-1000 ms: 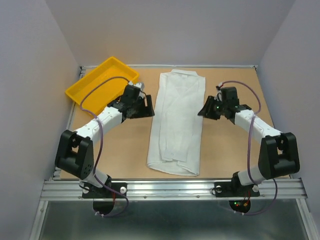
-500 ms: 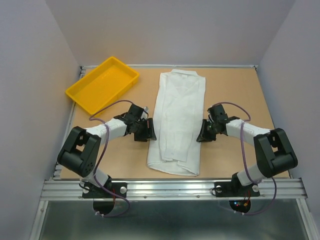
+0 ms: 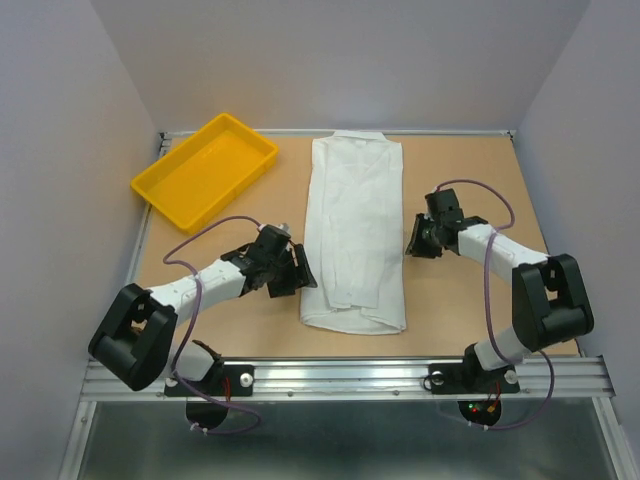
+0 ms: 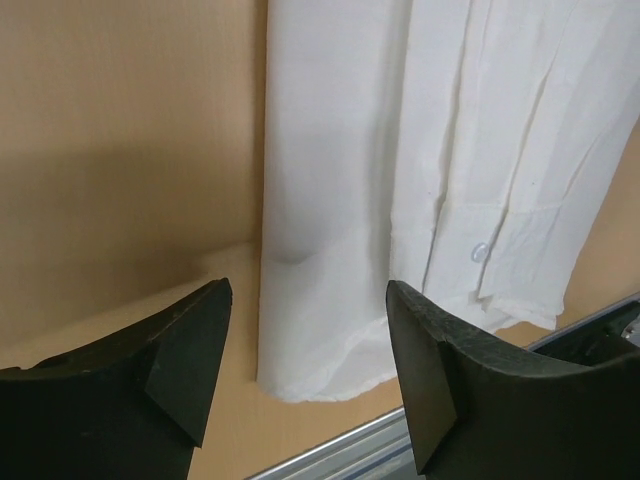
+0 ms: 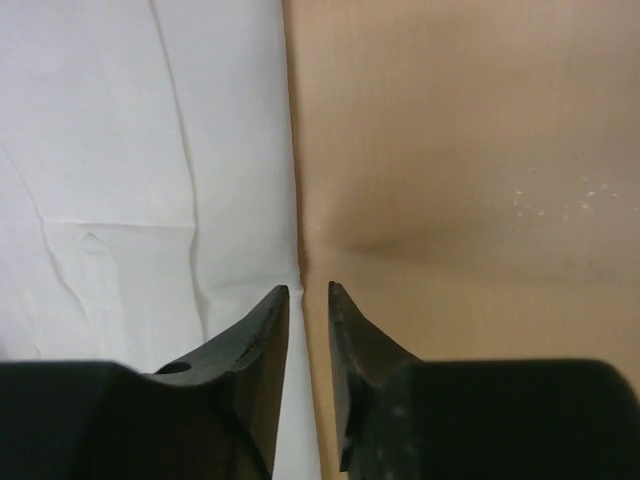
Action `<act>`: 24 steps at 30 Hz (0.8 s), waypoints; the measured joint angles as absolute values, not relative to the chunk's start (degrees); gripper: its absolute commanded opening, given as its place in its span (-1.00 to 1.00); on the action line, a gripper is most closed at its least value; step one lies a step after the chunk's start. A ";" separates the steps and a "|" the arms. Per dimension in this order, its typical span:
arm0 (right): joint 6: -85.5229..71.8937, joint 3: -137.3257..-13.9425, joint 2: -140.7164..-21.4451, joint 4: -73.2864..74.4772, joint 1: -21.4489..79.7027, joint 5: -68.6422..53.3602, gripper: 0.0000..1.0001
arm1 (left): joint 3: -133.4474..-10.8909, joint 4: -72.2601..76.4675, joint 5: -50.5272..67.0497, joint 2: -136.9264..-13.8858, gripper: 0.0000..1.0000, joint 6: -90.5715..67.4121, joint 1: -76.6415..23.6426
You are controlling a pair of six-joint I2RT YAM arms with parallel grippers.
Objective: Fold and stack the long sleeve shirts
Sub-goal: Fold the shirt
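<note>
Left gripper [image 4: 305, 298] stands with its jaws wide apart, low over the left edge of the white shirt [image 3: 355, 220], close to the hem; the folded edge runs up between the two fingers and neither one presses the cloth. Right gripper [image 5: 308, 290] has its jaws nearly together, with only a thin slit between them, and the shirt's right edge runs straight into that slit. The cloth is not pinched there.

Half a second ago the left gripper was a little farther up the same edge and the right gripper a little nearer the hem; a second ago both hung higher, by the far half of the shirt. The shirt itself has shifted: its collar now lies closer to the far edge of the desk [image 3: 470, 180], and its hem has swung slightly to the right.

The shirt lies lengthwise down the middle of the desk, its hem short of the metal rail [image 3: 350, 375]. Bare wood stretches to its right. The yellow tray [image 3: 170, 210] sits in the far left corner, near the collar but apart from it.
</note>
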State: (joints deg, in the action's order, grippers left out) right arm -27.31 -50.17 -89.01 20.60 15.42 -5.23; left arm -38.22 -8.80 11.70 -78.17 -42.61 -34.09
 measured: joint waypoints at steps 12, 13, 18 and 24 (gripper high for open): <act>-33.91 -36.93 -62.57 23.77 13.67 -11.16 0.28 | -32.97 -11.05 5.32 -72.49 0.51 -53.17 -41.63; -35.11 -34.48 -61.45 24.67 13.50 -12.23 0.24 | -32.64 -11.05 4.93 -72.55 0.50 -53.65 -42.09; -39.27 -27.03 -56.71 27.07 13.50 -15.03 0.12 | -32.10 -10.46 4.49 -72.62 0.44 -55.16 -44.05; -43.31 -23.35 -53.12 28.49 13.50 -17.50 0.13 | -30.79 -8.56 5.15 -72.23 0.38 -56.82 -46.44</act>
State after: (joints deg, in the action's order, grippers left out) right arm -43.31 -23.35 -53.12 28.49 13.50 -17.50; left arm -30.79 -8.56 5.15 -72.23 -56.82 -46.44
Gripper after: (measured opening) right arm 0.557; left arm 0.696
